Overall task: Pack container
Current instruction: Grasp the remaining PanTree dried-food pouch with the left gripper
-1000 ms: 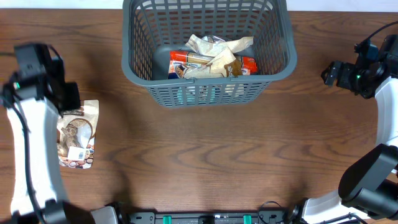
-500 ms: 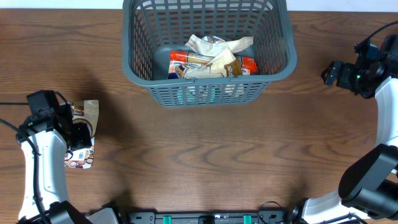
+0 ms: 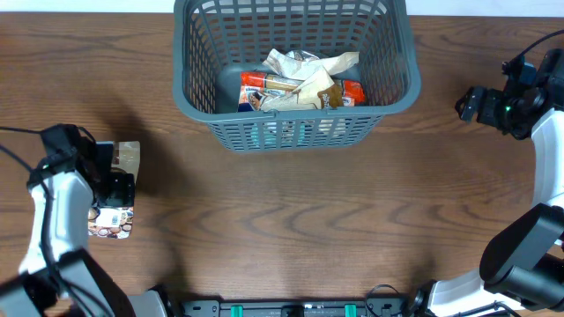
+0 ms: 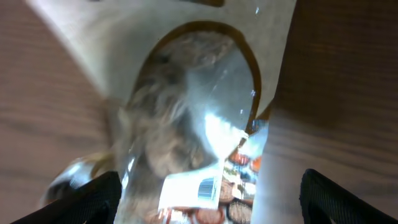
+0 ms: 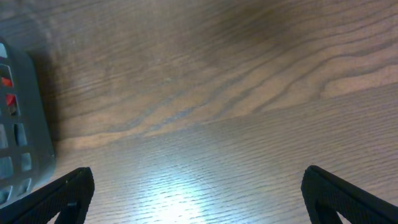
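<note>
Left and right jaws gape, the left over a glossy, clear-windowed paper pouch (image 4: 186, 112).

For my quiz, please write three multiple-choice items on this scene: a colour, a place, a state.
1. What colour is the rectangular slotted plastic basket? A dark grey B white C red
2. Where lies the tan paper pouch with a clear window? A inside the basket B left on the brown wooden table C under the basket
3. How is the left gripper? A shut B open above the pouch C out of view
Key: 1 A, its walls are grey; 2 B, it rests on wood; 3 B, jaws stand apart.
</note>
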`<action>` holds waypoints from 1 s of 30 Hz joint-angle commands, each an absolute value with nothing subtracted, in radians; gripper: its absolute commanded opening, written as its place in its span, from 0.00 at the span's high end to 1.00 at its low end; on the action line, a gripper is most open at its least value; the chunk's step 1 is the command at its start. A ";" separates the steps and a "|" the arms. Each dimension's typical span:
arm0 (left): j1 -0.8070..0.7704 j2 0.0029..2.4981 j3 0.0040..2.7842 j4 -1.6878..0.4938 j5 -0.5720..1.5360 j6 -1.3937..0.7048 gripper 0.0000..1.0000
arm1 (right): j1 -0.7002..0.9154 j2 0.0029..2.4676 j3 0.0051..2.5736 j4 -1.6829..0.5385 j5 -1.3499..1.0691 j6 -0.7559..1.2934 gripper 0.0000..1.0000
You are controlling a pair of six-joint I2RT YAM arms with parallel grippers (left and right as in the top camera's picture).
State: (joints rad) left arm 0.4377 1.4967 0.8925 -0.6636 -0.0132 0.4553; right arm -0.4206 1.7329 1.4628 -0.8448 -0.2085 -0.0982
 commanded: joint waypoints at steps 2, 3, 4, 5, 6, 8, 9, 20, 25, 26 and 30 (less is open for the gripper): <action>0.444 1.578 0.900 -0.623 0.017 0.513 0.16 | -0.406 1.728 1.459 -0.850 -0.207 -0.105 0.01; 0.444 1.588 0.900 -0.616 0.016 0.513 0.16 | -0.406 1.728 1.459 -0.852 -0.207 -0.105 0.01; 0.444 1.597 0.900 -0.609 0.016 0.515 0.16 | -0.406 1.728 1.458 -0.853 -0.207 -0.105 0.01; 0.444 1.604 0.900 -0.603 0.016 0.521 0.16 | -0.406 1.728 1.459 -0.855 -0.207 -0.105 0.01; 0.444 1.609 0.900 -0.595 0.015 0.523 0.16 | -0.405 1.728 1.458 -0.857 -0.207 -0.105 0.01; 0.449 1.614 0.900 -0.574 0.015 0.523 0.16 | -0.405 1.728 1.459 -0.861 -0.207 -0.105 0.01; 0.452 1.614 0.900 -0.563 0.015 0.523 0.16 | -0.405 1.728 1.459 -0.862 -0.207 -0.105 0.01; 0.459 1.606 0.982 -0.585 0.002 0.523 0.16 | -0.405 1.728 1.459 -0.868 -0.206 -0.105 0.01; 0.460 1.606 0.986 -0.591 -0.055 0.524 0.16 | -0.404 1.728 1.459 -0.868 -0.207 -0.105 0.01; 0.460 1.606 0.986 -0.588 -0.062 0.524 0.16 | -0.404 1.728 1.458 -0.868 -0.206 -0.105 0.01; 0.460 1.606 0.986 -0.567 -0.077 0.547 0.16 | -0.404 1.728 1.459 -0.870 -0.206 -0.105 0.01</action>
